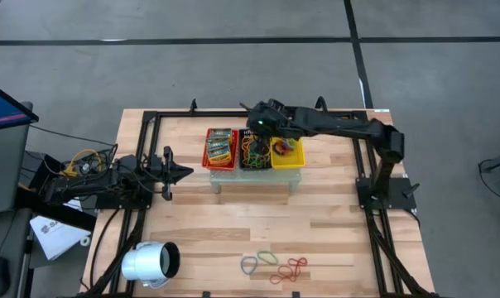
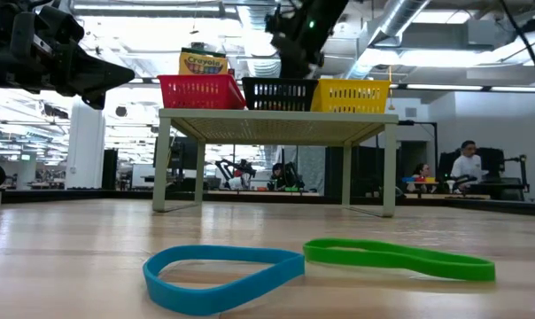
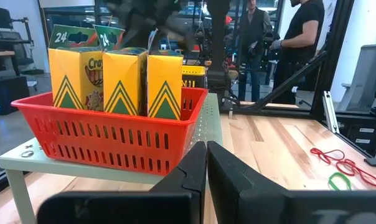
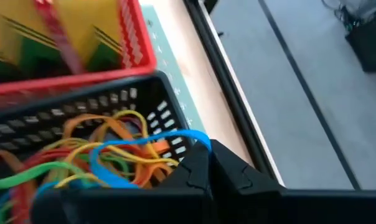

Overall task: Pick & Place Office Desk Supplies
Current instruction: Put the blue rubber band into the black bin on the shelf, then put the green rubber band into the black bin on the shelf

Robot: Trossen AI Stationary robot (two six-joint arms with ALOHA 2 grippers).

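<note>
Right end effector: the right arm's dark two-finger end effector (image 4: 210, 163) hangs over the black mesh basket (image 1: 254, 157) on the small pale raised stand (image 1: 254, 174), fingers pressed together, a thin blue rubber-band loop (image 4: 144, 146) draped at its tips. Whether the loop is pinched or only lying against the fingers cannot be told.

Left end effector: the left arm's dark end effector (image 1: 177, 172) waits well above the wooden counter (image 1: 316, 215) beside the stand, fingers closed on nothing.

Supplies placed: a tangle of red, orange, yellow and green rubber-band loops (image 4: 82, 162) fills the black basket; green-yellow printed packets (image 3: 122, 78) stand upright in the red mesh basket (image 3: 113, 134); the yellow mesh basket (image 1: 286, 155) holds a few small items too small to name.

Supplies left: a cluster of loose loops (image 1: 275, 265), blue, green and red, lies at the counter's near edge, well apart from the stand.

Risk, snagging: a band caught on the closed fingertips would likely trail out as the arm lifts, dragging tangled neighbours over the rim.

Risk, spill: the blue loop sits near the basket's corner; released there, it could slip over the wall onto the stand.

Risk, next pick: flat thin loops on bare wood offer little to grip; the fingers may close on air or scrape the counter.
</note>
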